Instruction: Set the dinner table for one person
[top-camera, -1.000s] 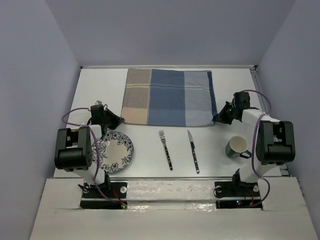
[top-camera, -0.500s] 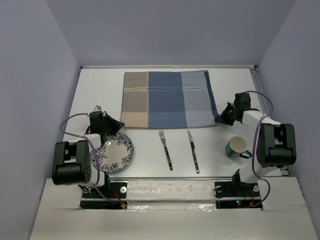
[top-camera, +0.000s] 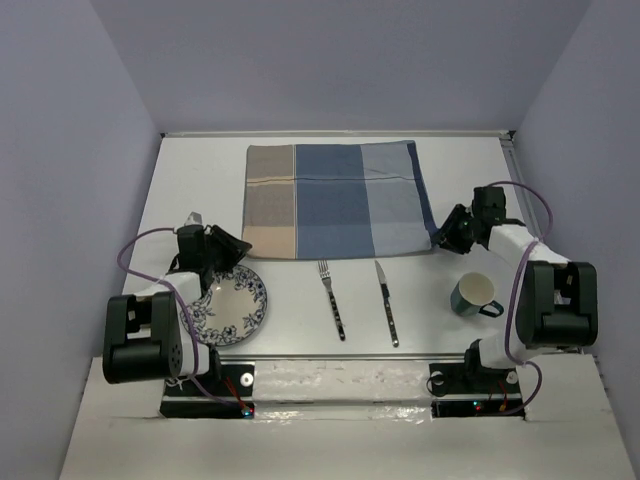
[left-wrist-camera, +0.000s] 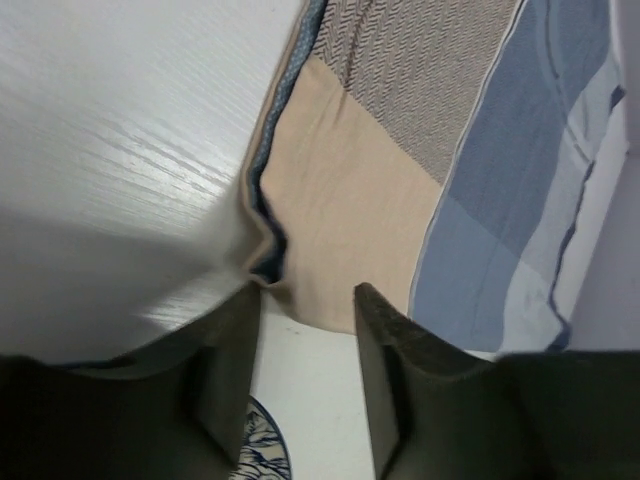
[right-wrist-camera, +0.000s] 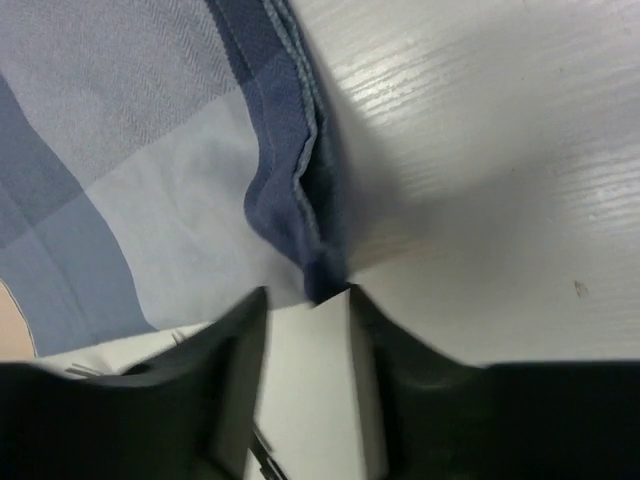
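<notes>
One dinner table (top-camera: 200, 180) carries everything here: a broad, matte white tabletop with a faint wood-like grain showing in the wrist views. Toward its far edge, centred, a cloth placemat (top-camera: 335, 200) lies spread flat. It is a woven rectangle in blocks of beige, brown and blue with a herringbone texture and a stitched hem. It is presumably laid out as the base for the single setting.

At the placemat's near-left corner sits the left gripper (top-camera: 240, 250). Its jaws stand apart, and the slightly rumpled beige corner lies just past the fingertips, not pinched. The right gripper (top-camera: 440, 237) mirrors it at the near-right corner. Its jaws are also parted, with bare tabletop showing between them and the folded dark-blue hem just ahead. Working both corners at once looks like a way to keep the cloth square and smooth.

Along the tabletop's near edge, the rest wait off the placemat:
- A round plate (top-camera: 232, 303) with a blue floral rim, at the near-left corner.
- A fork (top-camera: 332, 298) and a knife (top-camera: 386, 302), lying parallel in the middle.
- A green mug (top-camera: 475, 294) toward the right edge, its handle pointing right.
</notes>
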